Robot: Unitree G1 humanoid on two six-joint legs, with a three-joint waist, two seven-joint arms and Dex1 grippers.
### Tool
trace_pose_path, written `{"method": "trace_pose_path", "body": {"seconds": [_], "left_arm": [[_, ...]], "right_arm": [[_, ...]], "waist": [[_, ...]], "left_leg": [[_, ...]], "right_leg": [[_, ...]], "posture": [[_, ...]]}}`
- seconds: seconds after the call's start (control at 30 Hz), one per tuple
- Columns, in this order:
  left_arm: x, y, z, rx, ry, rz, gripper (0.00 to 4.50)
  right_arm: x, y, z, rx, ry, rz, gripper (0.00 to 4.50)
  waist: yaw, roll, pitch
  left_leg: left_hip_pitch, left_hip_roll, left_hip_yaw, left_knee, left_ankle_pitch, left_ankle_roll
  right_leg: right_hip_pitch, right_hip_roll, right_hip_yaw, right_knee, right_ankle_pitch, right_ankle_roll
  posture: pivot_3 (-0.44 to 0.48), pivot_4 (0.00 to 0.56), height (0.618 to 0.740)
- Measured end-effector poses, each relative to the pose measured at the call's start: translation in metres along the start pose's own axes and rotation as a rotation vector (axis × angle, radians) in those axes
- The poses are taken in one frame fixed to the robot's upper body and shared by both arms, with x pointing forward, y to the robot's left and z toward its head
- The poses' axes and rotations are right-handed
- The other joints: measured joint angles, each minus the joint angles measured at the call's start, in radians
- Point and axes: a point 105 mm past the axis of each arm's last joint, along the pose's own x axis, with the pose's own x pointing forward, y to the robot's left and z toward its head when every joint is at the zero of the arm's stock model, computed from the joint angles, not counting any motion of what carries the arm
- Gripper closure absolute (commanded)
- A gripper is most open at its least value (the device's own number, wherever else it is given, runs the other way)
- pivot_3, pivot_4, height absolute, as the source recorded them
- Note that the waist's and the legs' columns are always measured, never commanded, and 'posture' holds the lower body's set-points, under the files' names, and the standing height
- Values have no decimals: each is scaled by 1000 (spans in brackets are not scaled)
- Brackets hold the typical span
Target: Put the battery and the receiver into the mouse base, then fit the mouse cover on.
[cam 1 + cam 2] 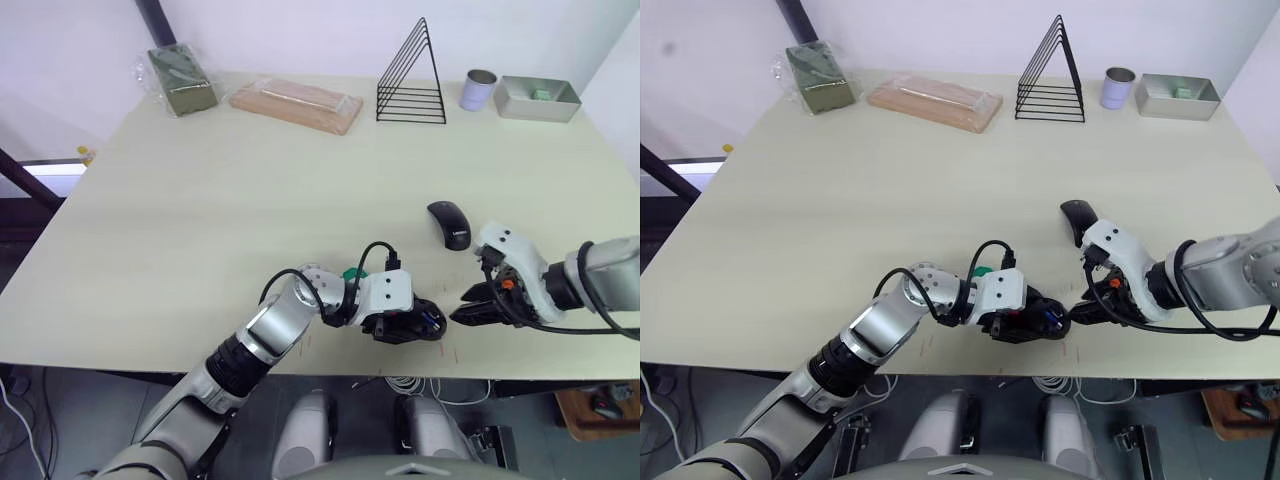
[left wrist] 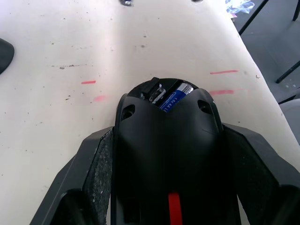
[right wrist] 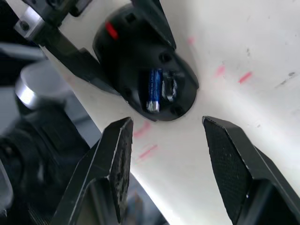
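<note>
Mouse base (image 3: 140,65), battery (image 3: 153,90) already seated inside, sat clamped between left gripper (image 1: 405,322) fingers. Right gripper (image 3: 166,154) sat half open, empty, just beside. Mouse cover (image 1: 449,223) lay beyond: probably light, rigid, slippery; best pinched across its sides.

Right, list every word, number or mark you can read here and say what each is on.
Small blue cylindrical battery inside the black oval mouse base, held by the left tool: white print, too blurred to read.
Smooth glossy black mouse cover: small pale mark near one end, too small to read.
Grey metal tin at the back: a green item inside, no legible text.
Nothing else carries lettering.
</note>
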Motion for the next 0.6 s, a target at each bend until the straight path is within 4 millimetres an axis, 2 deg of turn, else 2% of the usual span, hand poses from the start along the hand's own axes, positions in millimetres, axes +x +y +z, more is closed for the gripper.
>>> {"method": "trace_pose_path", "body": {"seconds": [0.2, 0.3, 0.4, 0.5, 0.6], "left_arm": [[0, -1, -1, -3, 4, -3, 1600], [-1, -1, -2, -5, 4, -4, 1600], [-1, -1, -2, -5, 5, -4, 1600], [-1, -1, -2, -5, 7, -3, 1600], [-1, -1, -2, -7, 7, -3, 1600]], "right_arm": [[1, 2, -9, -57, -236, -7, 2037], [5, 5, -13, -19, -368, 14, 2037], [6, 3, -15, -33, -399, -5, 2816], [15, 2, -25, -40, -418, -19, 4293], [19, -4, -31, -51, -422, -47, 4413]], "waist": [[1, 1, -1], [1, 1, -1], [1, 1, -1], [1, 1, -1], [1, 1, -1]], "left_leg": [[0, 0, -3, 2, 0, 0], [1, -1, -4, 2, 0, 0], [1, -1, -4, 2, 0, 0], [1, -1, -5, 2, 0, 0], [1, -1, -5, 3, 0, 0]], "right_leg": [[2, 2, -1, 0, 0, 1], [3, 3, -1, 0, 0, 0], [3, 3, -1, -1, 0, 0], [3, 4, -1, -1, 0, 0], [3, 4, -1, -1, 0, 0]], "posture": [[0, 150, 740], [0, 150, 740], [0, 150, 740], [0, 150, 740], [0, 150, 740]]}}
